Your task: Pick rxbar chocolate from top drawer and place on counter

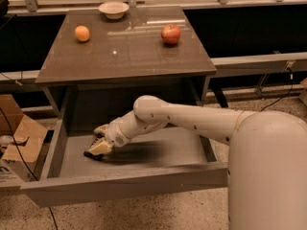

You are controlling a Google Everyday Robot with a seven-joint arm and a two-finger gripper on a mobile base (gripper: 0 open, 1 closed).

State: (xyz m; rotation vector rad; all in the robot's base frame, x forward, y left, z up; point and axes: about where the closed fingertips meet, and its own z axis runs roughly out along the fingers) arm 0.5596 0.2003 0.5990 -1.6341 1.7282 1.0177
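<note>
The top drawer (124, 183) is pulled wide open under the counter (124, 47). My gripper (98, 145) reaches down into the drawer's left part, close to its floor. A small dark sliver (95, 140) shows at the gripper tip. It looks like the rxbar chocolate, but it is mostly hidden by the gripper. My arm (192, 119) comes in from the right, over the drawer's right side.
On the counter stand an orange (82, 33) at the left, a red apple (171, 34) at the right and a white bowl (113, 9) at the back. A cardboard box (19, 143) sits on the floor left of the drawer.
</note>
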